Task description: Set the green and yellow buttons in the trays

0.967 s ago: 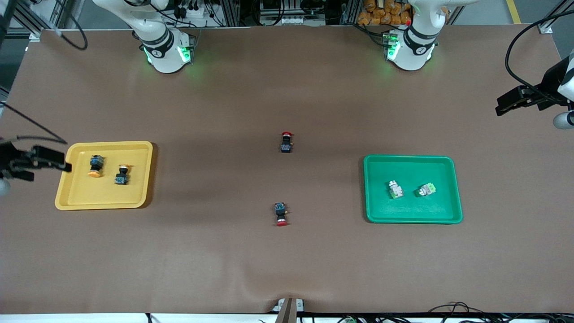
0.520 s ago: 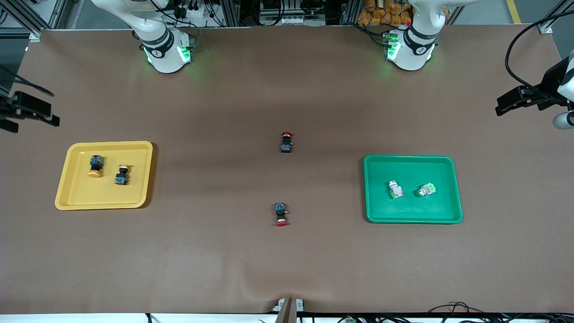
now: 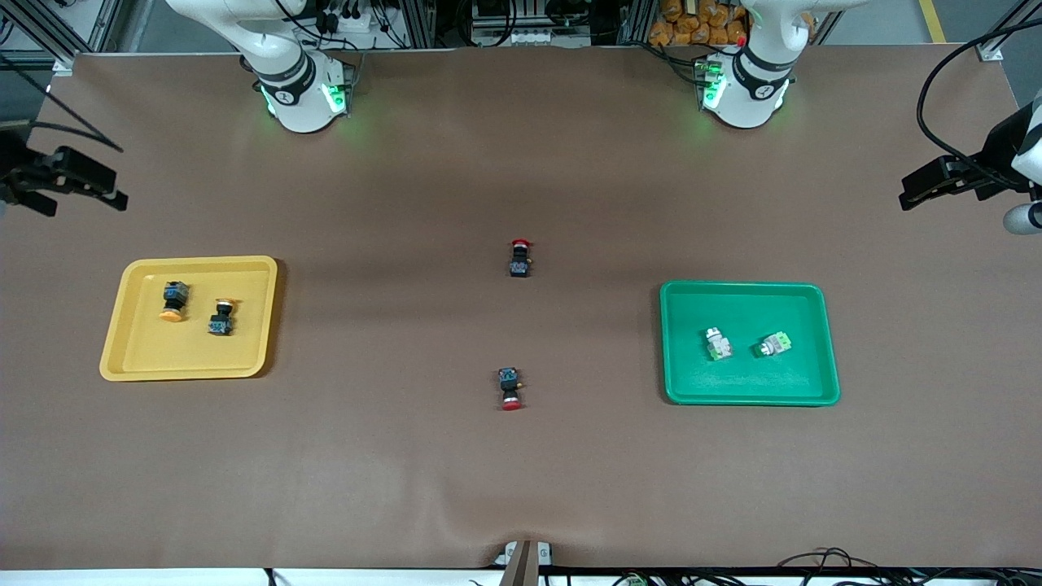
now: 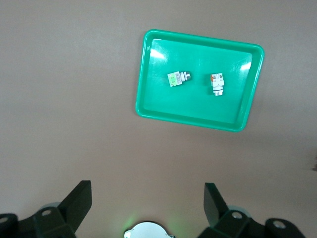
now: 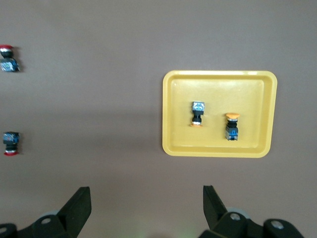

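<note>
The yellow tray (image 3: 130,358) holds two dark buttons with orange-yellow caps (image 3: 172,300) (image 3: 221,317); they also show in the right wrist view (image 5: 197,113) (image 5: 231,127) in that tray (image 5: 173,144). The green tray (image 3: 684,391) holds two white-grey buttons with green parts (image 3: 717,344) (image 3: 773,345); the left wrist view shows them (image 4: 177,78) (image 4: 216,83) in that tray (image 4: 148,106). My right gripper (image 3: 81,191) is open and empty, up at the right arm's end of the table. My left gripper (image 3: 936,185) is open and empty, up at the left arm's end.
Two dark-bodied switches with red caps lie on the brown table mid-way between the trays: one (image 3: 519,257) farther from the front camera, one (image 3: 510,388) nearer. Both show in the right wrist view (image 5: 7,62) (image 5: 10,143).
My right gripper rose from beside the yellow tray's edge and moved toward the robots' side. The left arm and all the buttons stayed still.
</note>
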You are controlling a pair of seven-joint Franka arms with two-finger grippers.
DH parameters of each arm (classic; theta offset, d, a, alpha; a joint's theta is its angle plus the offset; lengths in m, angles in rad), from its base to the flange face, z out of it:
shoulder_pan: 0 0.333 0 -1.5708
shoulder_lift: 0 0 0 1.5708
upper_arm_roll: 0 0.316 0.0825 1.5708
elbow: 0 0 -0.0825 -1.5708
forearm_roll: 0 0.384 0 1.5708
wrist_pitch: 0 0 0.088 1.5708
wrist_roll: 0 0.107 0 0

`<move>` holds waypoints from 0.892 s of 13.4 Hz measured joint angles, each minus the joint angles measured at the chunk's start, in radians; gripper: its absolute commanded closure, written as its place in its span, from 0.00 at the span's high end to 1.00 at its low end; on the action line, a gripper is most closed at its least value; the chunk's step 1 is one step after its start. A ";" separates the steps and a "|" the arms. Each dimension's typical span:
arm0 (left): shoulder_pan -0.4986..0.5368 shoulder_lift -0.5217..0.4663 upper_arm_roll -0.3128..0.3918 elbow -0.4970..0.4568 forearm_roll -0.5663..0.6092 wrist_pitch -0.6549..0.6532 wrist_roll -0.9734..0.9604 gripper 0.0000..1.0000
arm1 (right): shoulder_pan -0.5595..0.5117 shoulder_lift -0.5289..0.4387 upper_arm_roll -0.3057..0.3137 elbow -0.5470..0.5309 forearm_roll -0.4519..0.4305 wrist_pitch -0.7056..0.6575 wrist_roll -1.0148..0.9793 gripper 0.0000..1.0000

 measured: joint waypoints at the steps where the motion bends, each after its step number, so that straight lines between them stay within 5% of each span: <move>1: 0.000 -0.001 0.000 0.000 0.000 0.000 0.000 1.00 | 0.000 -0.016 0.002 -0.020 -0.003 0.000 0.000 1.00; 12: 0.000 -0.008 -0.001 0.009 0.000 0.000 0.001 1.00 | 0.000 -0.029 0.021 -0.022 -0.043 0.027 -0.009 1.00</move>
